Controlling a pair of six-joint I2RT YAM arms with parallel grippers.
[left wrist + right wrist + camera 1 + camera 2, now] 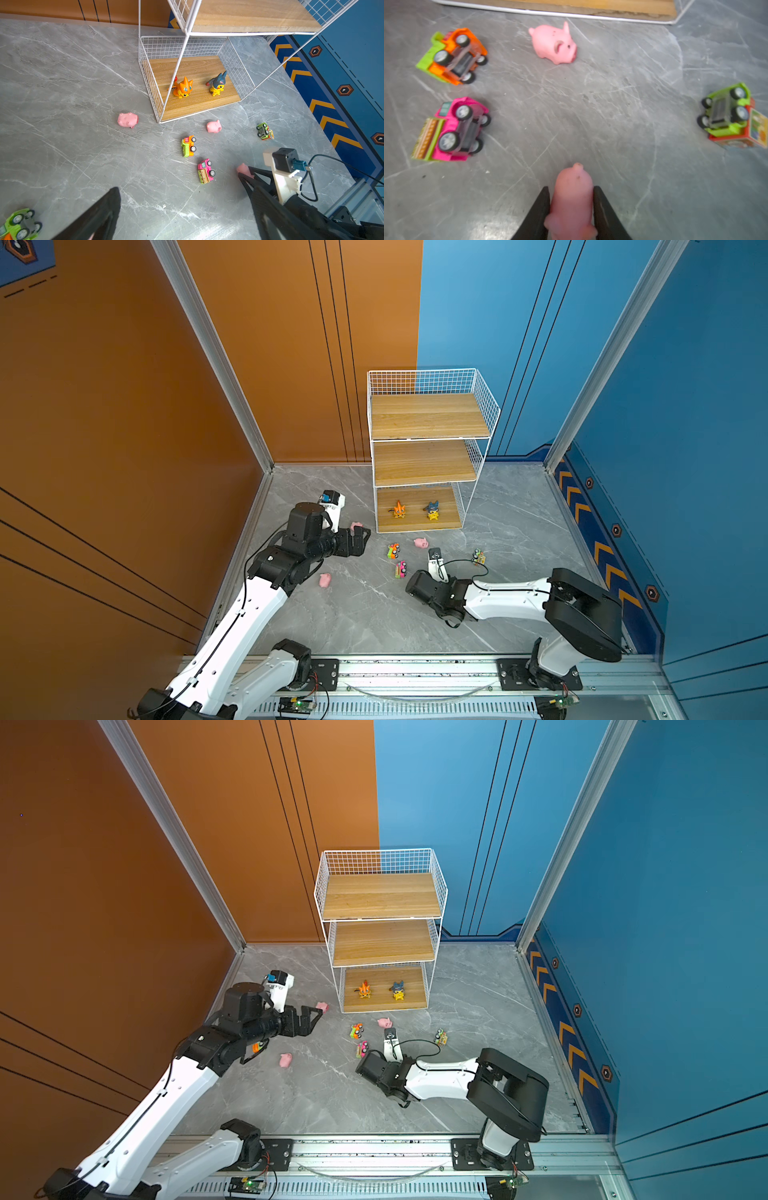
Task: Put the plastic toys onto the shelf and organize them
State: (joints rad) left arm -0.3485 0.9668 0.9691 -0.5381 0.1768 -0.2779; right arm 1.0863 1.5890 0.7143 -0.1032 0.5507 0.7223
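Note:
My right gripper (pixel 571 187) is shut on a pink pig (pixel 571 199) just above the grey floor, which the left wrist view also shows (pixel 242 168). Three other pigs lie loose in both top views: one (pixel 356 526) by my left gripper (pixel 365 541), one (pixel 421 543) before the shelf (pixel 428 418), and one (pixel 325 580) near the left arm. An orange car (pixel 393 550), a pink car (pixel 401 569) and a green car (pixel 478 557) lie on their sides. Another green car (pixel 19 224) lies beside my left gripper (pixel 186 191), which is open and empty.
An orange flame-topped figure (pixel 399 510) and a blue-and-yellow figure (pixel 432 510) stand on the shelf's bottom board. Its middle board (pixel 424 462) and top board carry nothing. Orange and blue walls close the floor at the back and sides. A metal rail (pixel 415 672) runs along the front.

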